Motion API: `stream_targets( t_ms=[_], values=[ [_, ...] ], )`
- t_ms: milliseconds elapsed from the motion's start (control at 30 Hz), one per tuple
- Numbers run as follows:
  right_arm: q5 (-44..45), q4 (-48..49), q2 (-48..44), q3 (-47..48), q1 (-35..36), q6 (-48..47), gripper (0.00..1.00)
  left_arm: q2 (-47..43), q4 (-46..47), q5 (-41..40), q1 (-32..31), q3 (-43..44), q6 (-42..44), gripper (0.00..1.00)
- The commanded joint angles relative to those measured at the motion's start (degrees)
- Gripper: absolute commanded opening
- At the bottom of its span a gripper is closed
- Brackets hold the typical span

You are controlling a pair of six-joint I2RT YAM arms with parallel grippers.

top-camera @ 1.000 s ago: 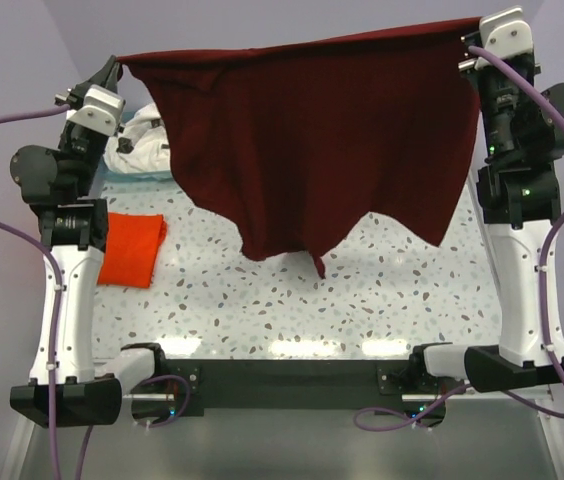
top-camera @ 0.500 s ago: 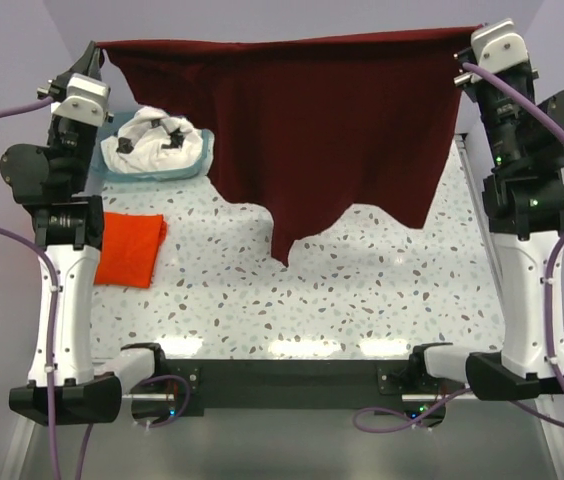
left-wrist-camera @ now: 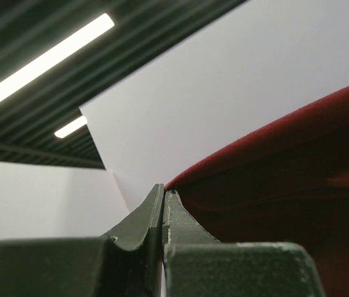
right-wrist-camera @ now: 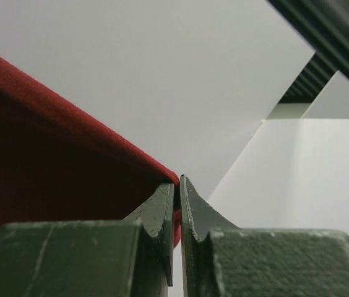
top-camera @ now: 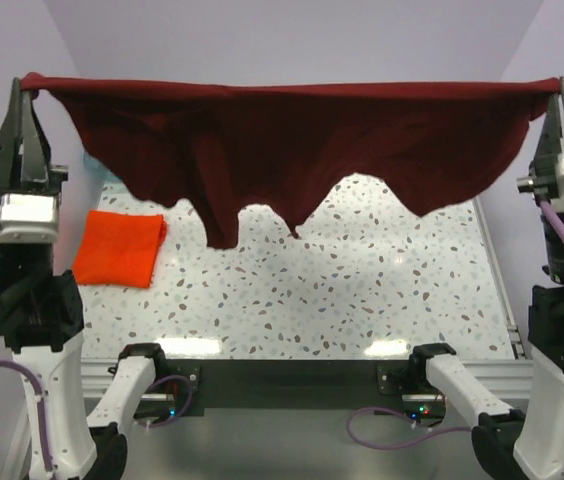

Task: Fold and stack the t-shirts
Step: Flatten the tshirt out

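Note:
The dark maroon t-shirt hangs stretched wide in the air across the top view, its lower edge clear of the table. My left gripper is shut on its left corner, high at the left. My right gripper is shut on its right corner, high at the right. The left wrist view shows the jaws pinched together with maroon cloth running off to the right. The right wrist view shows the jaws pinched on maroon cloth. The folded orange-red t-shirt lies on the table at the left. The white t-shirt is hidden.
The speckled white table spreads below the hanging shirt. A sliver of the teal basket shows behind the shirt at the left. Both arm bases stand at the near edge. Purple walls close the back.
Both grippers have risen and moved apart toward the camera, lifting and stretching the maroon t-shirt wider. The white t-shirt and basket, visible earlier, are now covered by the shirt.

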Motion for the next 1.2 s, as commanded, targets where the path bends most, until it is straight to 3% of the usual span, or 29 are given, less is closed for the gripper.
stream_targets(
  t_ms=[0, 133, 300, 400, 567, 700, 800, 867, 967, 1100, 1167],
  values=[
    [6.9, 2.9, 0.3, 0.2, -1.5, -1.8, 0.0, 0.6, 0.4, -9.4, 1.4, 3.3, 6.3, 0.0],
    [8.8, 3.4, 4.2, 3.1, -1.4, -5.0, 0.0, 3.5, -3.6, -5.9, 1.4, 9.6, 8.9, 0.0],
    [7.8, 1.2, 9.4, 1.9, -1.5, -8.0, 0.0, 6.3, -13.0, 1.1, 1.4, 10.3, 10.6, 0.0],
    [5.2, -1.5, 9.5, -5.4, -1.4, -8.7, 0.0, 8.5, -21.1, 6.6, 1.4, 8.3, 11.3, 0.0],
    [1.0, -0.2, 10.1, -23.0, -1.4, -10.1, 0.0, 11.9, -26.7, 16.4, 0.5, -3.5, 10.3, 0.0],
    [1.3, 7.0, 15.8, -34.6, -1.5, -12.4, 0.0, 21.2, -28.9, 9.1, -6.2, -8.3, 10.1, 0.0],
    [1.9, 13.0, 25.5, -38.5, -1.8, -13.1, 0.0, 34.5, -25.2, 4.1, -10.7, -9.7, 11.3, 0.0],
    [3.0, 14.8, 34.8, -36.1, -2.4, -12.6, 0.0, 41.7, -24.6, 2.4, -12.2, -5.7, 10.5, 0.0],
    [3.4, 15.3, 44.4, -28.5, -4.0, -11.8, 0.0, 57.3, -28.8, -2.3, -12.5, 6.8, 7.8, 0.0],
    [3.0, 8.0, 60.9, -15.9, -5.1, -12.3, 0.0, 79.1, -39.2, -5.0, -12.4, 32.5, 7.5, 0.0],
    [1.8, 5.1, 65.0, -9.5, -5.8, -12.5, 0.0, 84.1, -42.0, -5.3, -12.6, 39.0, 7.7, 0.0]
  ],
)
